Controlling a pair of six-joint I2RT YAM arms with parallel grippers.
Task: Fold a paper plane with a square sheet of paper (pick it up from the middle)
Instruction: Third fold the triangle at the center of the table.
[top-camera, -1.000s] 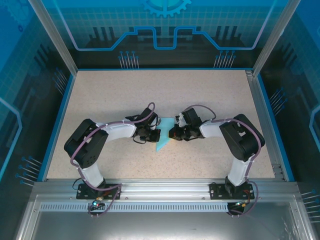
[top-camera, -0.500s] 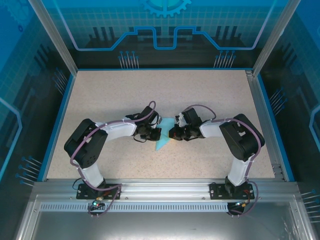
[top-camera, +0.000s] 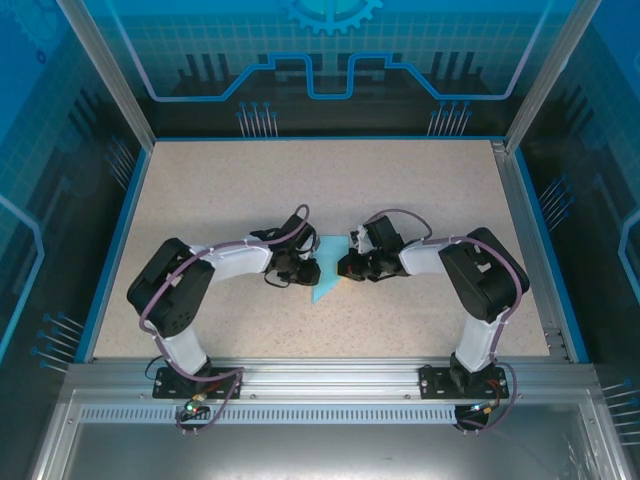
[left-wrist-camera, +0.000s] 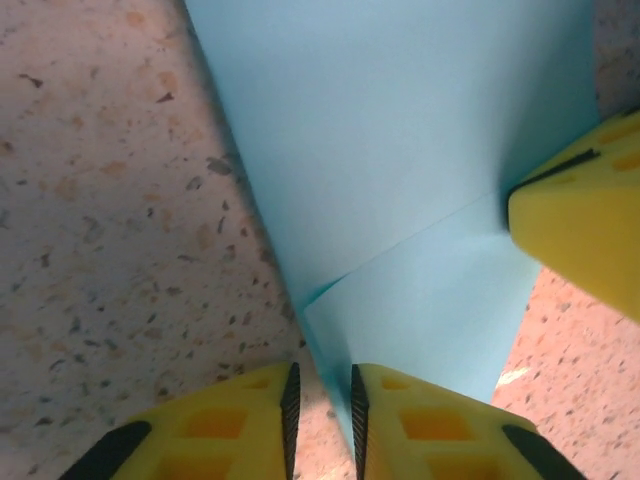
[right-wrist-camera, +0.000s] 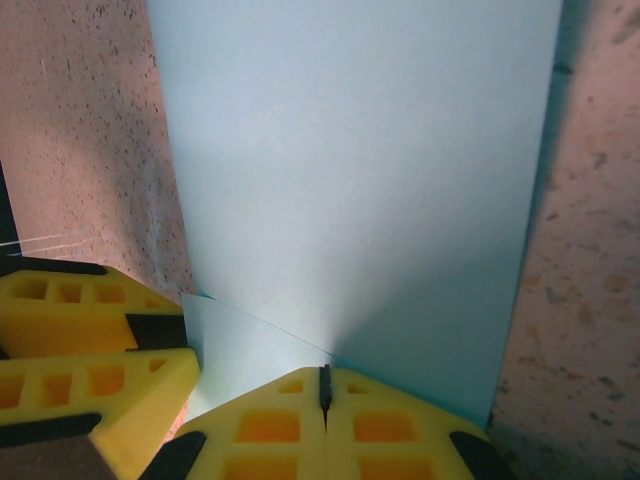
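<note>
Left gripper (left-wrist-camera: 322, 385) jaws slightly parted at the paper plane (left-wrist-camera: 400, 150) tip. Right gripper (right-wrist-camera: 324, 385) pressed together at the plane's crease. Plane lies on table (top-camera: 230, 190), between both grippers.

The paper plane (top-camera: 328, 282) lies flat on the table (top-camera: 420, 190), about midway between the left and right sides and somewhat nearer the near edge than the far one. Its sharp point aims toward the near edge and its wide end lies on the far side. The left gripper (top-camera: 308, 270) sits at the plane's left edge and the right gripper (top-camera: 347, 268) at its right edge, facing each other with the paper between them. In the right wrist view the right fingertips (right-wrist-camera: 290, 420) touch the paper where a fold line ends, and the left gripper's fingers (right-wrist-camera: 90, 380) sit just beside them at the paper's edge.
</note>
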